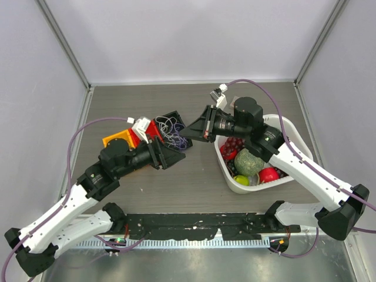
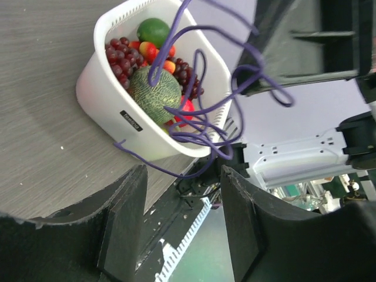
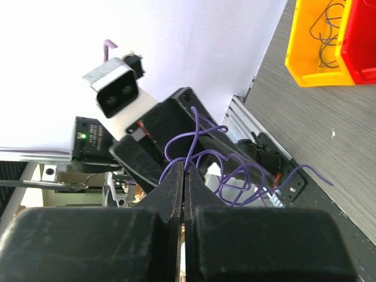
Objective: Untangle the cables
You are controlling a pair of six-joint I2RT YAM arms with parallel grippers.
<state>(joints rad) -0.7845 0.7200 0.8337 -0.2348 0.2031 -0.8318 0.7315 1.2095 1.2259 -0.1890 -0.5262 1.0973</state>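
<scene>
Starting at my near edge, both arm bases sit on the black rail, and a bare band of grey wood-grain table (image 1: 176,188) lies between them and the 2 wrists. The white plastic basket of fruit (image 1: 258,186) takes up the right side close to the right wall, and the right arm reaches over it. At mid-table the left gripper (image 1: 173,151) and right gripper (image 1: 187,134) face each other, tips close together. The thin purple cord (image 1: 170,126) hangs between them as a loose tangle of loops, over the black bin (image 1: 176,117). From above I cannot separate the purple strands from the paler ones. The right wrist view settles what the top view leaves unclear. The right gripper (image 3: 182,176) is clenched, with its 2 fingers pressed flat together, and the cord (image 3: 223,164) springs from their tips in several open loops with 1 free end trailing right. In the left wrist view the left gripper (image 2: 182,223) is released, its fingers wide apart. The purple loops (image 2: 200,117) dangle beyond them, in front of the basket, touching neither finger. Just left of the tangle sit a red plastic bin (image 1: 154,130) and a yellow-orange plastic bin (image 1: 114,141). Only the right wrist camera shows a thin dark cord (image 3: 329,23) coiled inside the yellow one. Past the bins, bare table runs to the back wall, and pale walls close in on both sides.
</scene>
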